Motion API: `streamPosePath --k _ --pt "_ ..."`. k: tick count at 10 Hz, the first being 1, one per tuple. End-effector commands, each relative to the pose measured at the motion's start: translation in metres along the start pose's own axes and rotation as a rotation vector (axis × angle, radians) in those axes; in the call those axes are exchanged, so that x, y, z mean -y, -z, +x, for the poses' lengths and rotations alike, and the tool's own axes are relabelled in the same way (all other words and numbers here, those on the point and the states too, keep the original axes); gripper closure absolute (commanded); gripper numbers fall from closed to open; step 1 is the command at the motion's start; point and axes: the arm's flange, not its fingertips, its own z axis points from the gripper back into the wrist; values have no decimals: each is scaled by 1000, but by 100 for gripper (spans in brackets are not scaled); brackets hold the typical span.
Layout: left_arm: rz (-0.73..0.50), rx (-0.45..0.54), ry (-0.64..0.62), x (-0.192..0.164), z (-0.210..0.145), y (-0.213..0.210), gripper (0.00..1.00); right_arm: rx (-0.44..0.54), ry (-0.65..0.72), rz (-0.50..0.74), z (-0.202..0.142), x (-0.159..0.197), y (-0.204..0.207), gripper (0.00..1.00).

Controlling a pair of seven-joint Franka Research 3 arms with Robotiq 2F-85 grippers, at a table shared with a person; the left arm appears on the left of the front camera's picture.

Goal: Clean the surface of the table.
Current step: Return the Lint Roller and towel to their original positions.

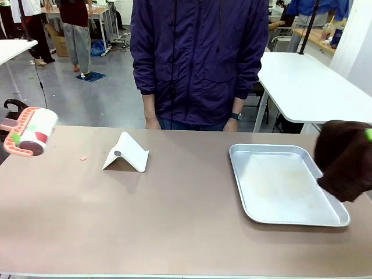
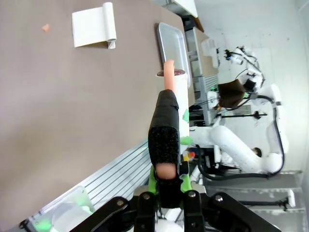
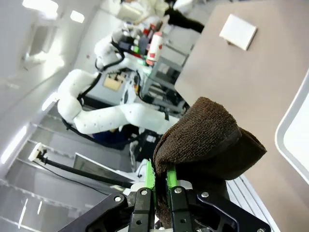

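Front view: poised before wiping, the left gripper (image 1: 17, 138) clamps a lint roller (image 1: 32, 132) above the table (image 1: 174, 221)'s left edge, the right gripper (image 1: 367, 135) pinches a brown cloth (image 1: 346, 160) over its right edge; next, lowering onto the crumb (image 1: 83, 158).

On the desk (image 1: 174, 221), a folded stand (image 1: 126, 153) sits toward ten o'clock, a crumb (image 1: 83, 157) just beside it at nine. The tray (image 1: 285, 185) lies at three o'clock, well apart from both.
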Motion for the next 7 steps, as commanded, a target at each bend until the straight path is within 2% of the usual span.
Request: streamPosePath --k 1,3,4,5,7 --pt "21 -7 40 13 -7 25 80 -32 18 -1 -11 -1 51 89" --pt "48 -13 41 12 -7 33 80 -21 18 10 -9 -1 55 89" --pt "53 -11 23 10 -6 34 80 20 23 11 -9 0 56 89" --pt "41 -26 57 18 -4 32 80 -72 -10 -11 17 -2 35 89" --pt "41 -26 57 18 -4 32 80 -72 -10 -11 17 -2 35 89"
